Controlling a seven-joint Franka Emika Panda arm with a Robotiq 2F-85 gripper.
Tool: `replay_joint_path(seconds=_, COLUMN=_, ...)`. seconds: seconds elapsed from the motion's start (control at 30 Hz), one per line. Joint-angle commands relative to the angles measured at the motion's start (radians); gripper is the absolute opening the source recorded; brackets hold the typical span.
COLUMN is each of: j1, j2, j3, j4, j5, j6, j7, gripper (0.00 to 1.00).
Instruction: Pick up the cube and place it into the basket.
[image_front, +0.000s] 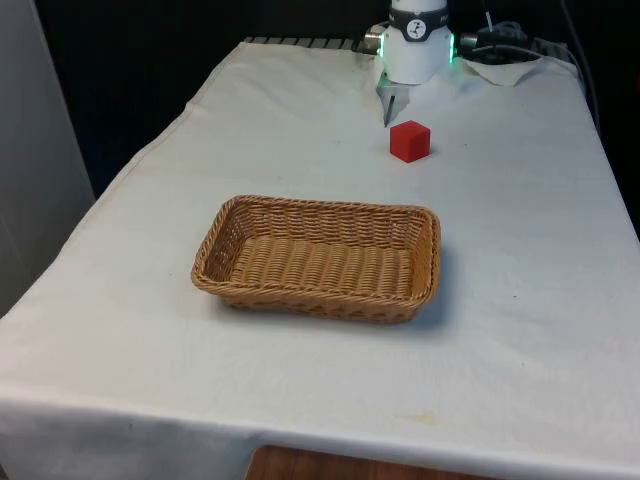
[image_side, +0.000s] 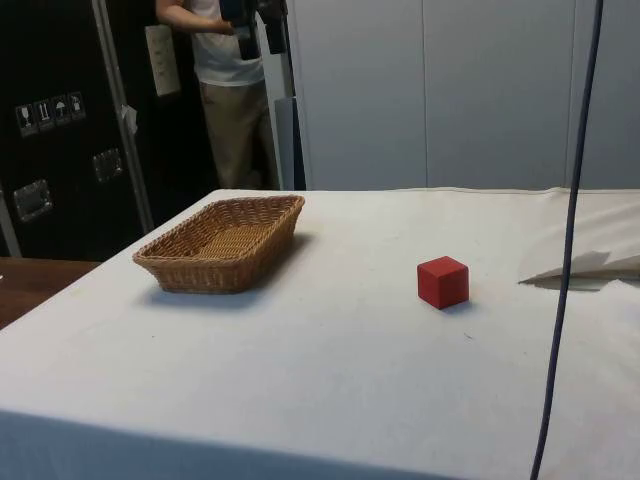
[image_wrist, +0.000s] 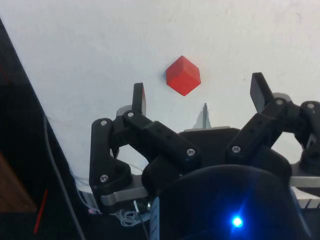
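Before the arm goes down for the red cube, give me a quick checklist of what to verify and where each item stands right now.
1. Fingers spread wide enough for the cube: ok, the gripper is open, its fingers well apart.
2. Red cube free to grasp: ok, it sits alone on the white cloth, nothing touching it.
3. Cube between the fingers: not ok, in the wrist view the red cube lies beyond the fingertips, not between them.
4. Wicker basket ready to receive: ok, it stands upright and empty.
5. Path from cube to basket: ok, only bare cloth between them.
6. Person beyond the table in the side view: ok, standing clear of the table.
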Motion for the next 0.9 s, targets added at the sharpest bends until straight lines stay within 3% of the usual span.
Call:
replay_joint_path(seconds=0.0, j1=0.000, j2=-0.004, j3=0.000, j4=-0.004, j5=0.000, j6=0.000, j7=0.000, gripper=1.00)
replay_joint_path(seconds=0.87, j1=0.002, j2=-0.148, j3=0.003, j4=-0.163, j5=-0.009, j6=0.042, j7=-0.001, gripper=1.00)
